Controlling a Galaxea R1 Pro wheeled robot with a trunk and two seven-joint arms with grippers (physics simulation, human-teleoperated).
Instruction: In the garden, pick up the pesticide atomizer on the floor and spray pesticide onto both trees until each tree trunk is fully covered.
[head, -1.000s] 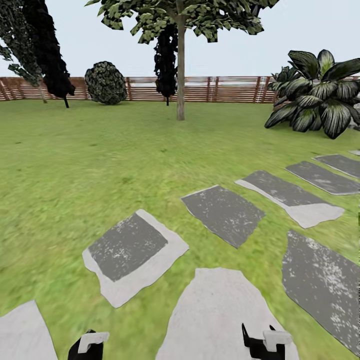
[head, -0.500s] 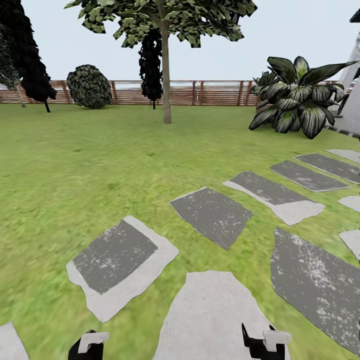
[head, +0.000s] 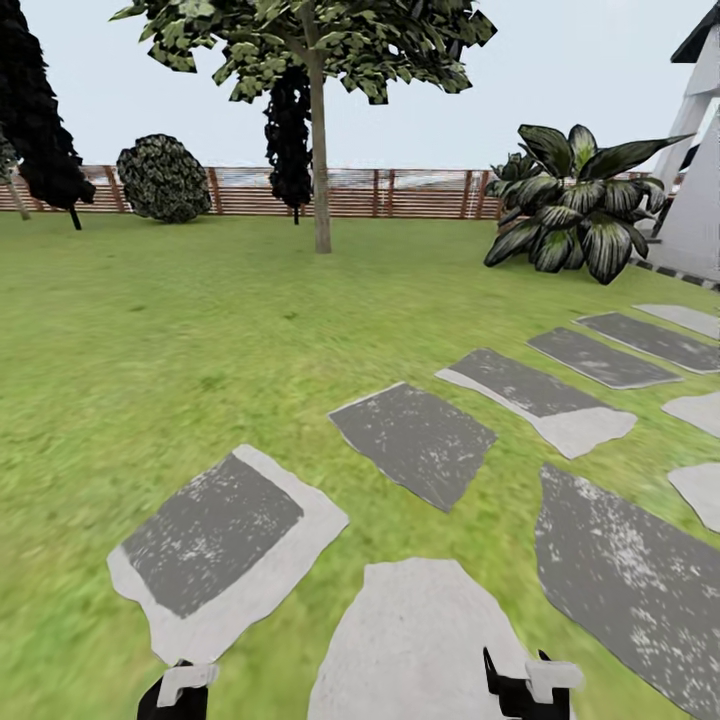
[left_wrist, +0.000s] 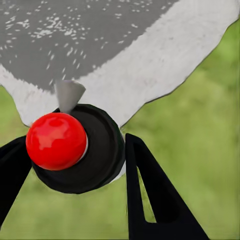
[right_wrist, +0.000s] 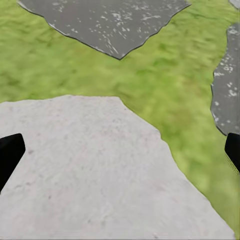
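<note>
My left tool (left_wrist: 75, 165) grips the pesticide atomizer (left_wrist: 75, 150), my right tool (right_wrist: 120, 150) hangs open and empty, and the tree trunk (head: 321, 160) stands far ahead beyond the stone paving (head: 415, 440).

Glossy red knob (left_wrist: 56, 141) (plastic-looking), rough stone paving (head: 420, 640).

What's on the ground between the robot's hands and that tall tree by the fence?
In the head view, grey paving stones come first past the hands, then open grass runs all the way to the tree.
</note>
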